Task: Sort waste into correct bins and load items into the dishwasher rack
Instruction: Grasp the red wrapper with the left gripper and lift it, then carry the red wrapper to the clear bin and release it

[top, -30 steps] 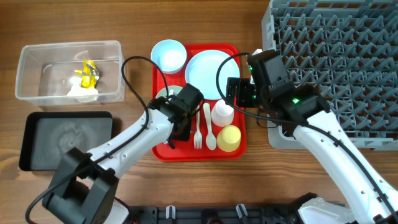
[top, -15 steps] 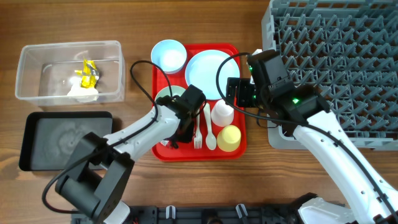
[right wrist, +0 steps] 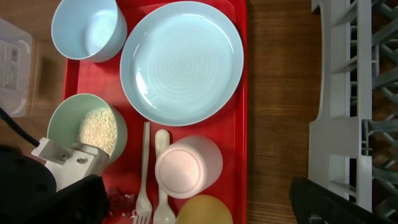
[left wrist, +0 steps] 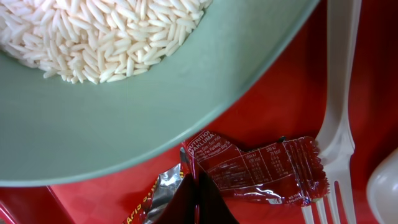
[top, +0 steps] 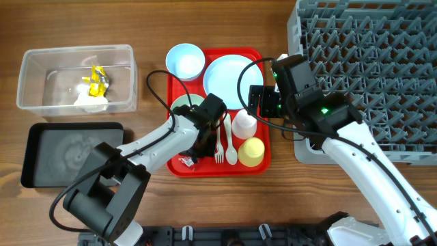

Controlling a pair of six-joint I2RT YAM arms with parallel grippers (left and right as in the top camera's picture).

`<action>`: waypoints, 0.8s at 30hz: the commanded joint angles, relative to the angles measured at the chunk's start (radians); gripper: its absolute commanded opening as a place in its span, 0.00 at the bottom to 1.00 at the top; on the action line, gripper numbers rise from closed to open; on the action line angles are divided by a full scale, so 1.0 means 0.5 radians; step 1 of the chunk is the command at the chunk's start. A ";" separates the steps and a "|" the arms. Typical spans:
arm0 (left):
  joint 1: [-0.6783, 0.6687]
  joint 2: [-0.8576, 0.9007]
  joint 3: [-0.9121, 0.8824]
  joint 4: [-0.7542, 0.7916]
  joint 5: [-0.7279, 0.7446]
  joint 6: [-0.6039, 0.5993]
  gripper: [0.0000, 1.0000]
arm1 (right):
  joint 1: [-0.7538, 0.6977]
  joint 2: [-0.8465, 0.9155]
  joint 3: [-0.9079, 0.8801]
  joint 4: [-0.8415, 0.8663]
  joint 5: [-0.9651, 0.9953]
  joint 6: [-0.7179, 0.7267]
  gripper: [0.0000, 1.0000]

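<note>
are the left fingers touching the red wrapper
Touching. The left wrist view shows the left fingers closed together on the left end of the red-and-clear wrapper, with no gap between them.

Red-and-clear wrapper (left wrist: 261, 171) beside rice-filled green bowl (left wrist: 124, 124)

Bright, even light falls from above; shadows around the red serving tray (top: 196, 86) are faint and soft. The overhead view is sharp, with pale glare on the clear tub (top: 75, 48) left of the tray. Close up, the pale green bowl (left wrist: 124, 124) shades the tray beneath its rim, the red-and-clear wrapper (left wrist: 261, 171) on the tray glints, and the left gripper (left wrist: 198, 188) is a dark blur.
</note>
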 commanded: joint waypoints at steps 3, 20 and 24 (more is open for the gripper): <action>-0.010 0.005 0.053 -0.076 0.069 0.002 0.04 | -0.001 -0.010 -0.001 -0.002 0.027 0.024 1.00; 0.068 -0.395 0.512 -0.310 0.029 0.003 0.04 | -0.001 -0.010 -0.001 0.012 0.027 0.024 0.99; 0.218 -0.403 0.512 -0.314 -0.024 0.004 0.04 | -0.001 -0.010 -0.001 0.014 0.027 0.024 1.00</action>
